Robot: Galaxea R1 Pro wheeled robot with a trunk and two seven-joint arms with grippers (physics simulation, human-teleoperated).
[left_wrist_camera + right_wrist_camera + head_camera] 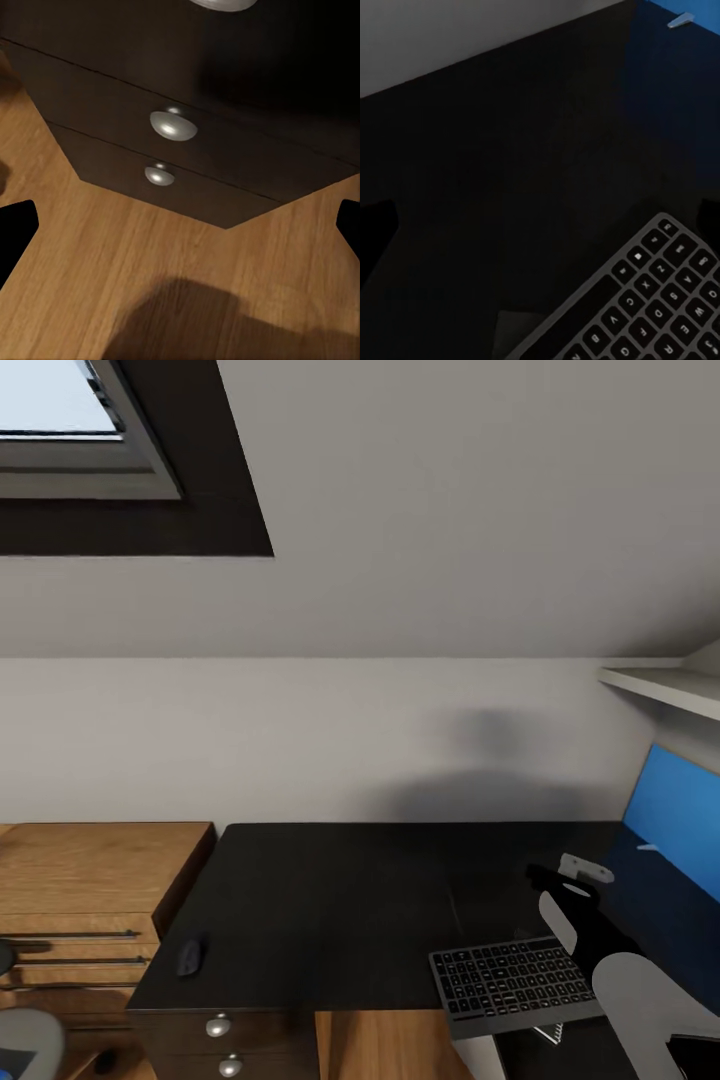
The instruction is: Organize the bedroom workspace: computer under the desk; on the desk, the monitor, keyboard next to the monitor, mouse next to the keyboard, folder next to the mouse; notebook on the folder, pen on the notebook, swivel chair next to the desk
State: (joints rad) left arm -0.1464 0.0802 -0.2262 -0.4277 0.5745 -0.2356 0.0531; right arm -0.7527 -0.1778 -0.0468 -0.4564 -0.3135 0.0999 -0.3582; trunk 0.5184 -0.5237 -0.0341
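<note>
Currently, the keyboard [512, 982] sits at the front right of the black bench [380, 900]. Its long axis runs roughly parallel to the bench's front edge, slightly rotated so the right end lies farther back, and its front strip overhangs that edge. It rests on the surface. In the right wrist view, the keyboard [649, 307] appears on a diagonal with key legends readable, above the dark bench top [510, 165].

The right end effector [560, 890] is positioned just behind the keyboard's right rear corner; its 2 dark fingers show at the edges of the right wrist view, set wide apart, with nothing between them.

The mouse [190, 957] lies near the bench's front left corner, its long axis pointing toward the wall [330, 740], well apart from the keyboard. The broad bench area between mouse and keyboard is unoccupied.

The left wrist view faces the bench's drawer fronts [195, 157] with 3 round silver knobs [173, 125] over the wooden floor [150, 255]; the left end effector's fingers [15, 232] stand spread and empty.

A wooden drawer cabinet [90, 890] adjoins the bench's left side. A monitor with a blue screen stands at the right.
</note>
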